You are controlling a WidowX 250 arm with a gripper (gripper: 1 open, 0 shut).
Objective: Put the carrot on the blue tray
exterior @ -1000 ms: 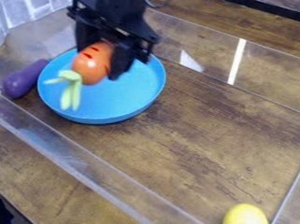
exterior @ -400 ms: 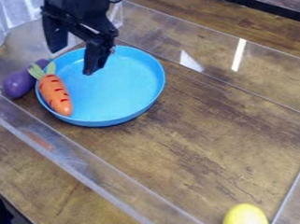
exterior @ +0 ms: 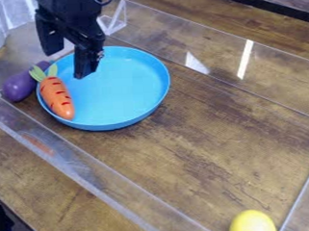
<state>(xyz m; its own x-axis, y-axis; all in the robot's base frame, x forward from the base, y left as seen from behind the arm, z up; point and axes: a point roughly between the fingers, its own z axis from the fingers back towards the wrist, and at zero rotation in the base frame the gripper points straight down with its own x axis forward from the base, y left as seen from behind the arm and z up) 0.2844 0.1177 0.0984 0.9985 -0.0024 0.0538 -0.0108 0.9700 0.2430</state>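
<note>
The carrot lies on the left side of the blue tray, near the purple eggplant, likely because the job is to put it there. The claw is wide open above the tray's far left part, holding nothing.

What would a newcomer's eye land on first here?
The bright blue tray in the upper left, with the orange carrot lying at its left side. Then the black gripper, open above the tray's far-left part, and the yellow lemon alone at the bottom right.
</note>
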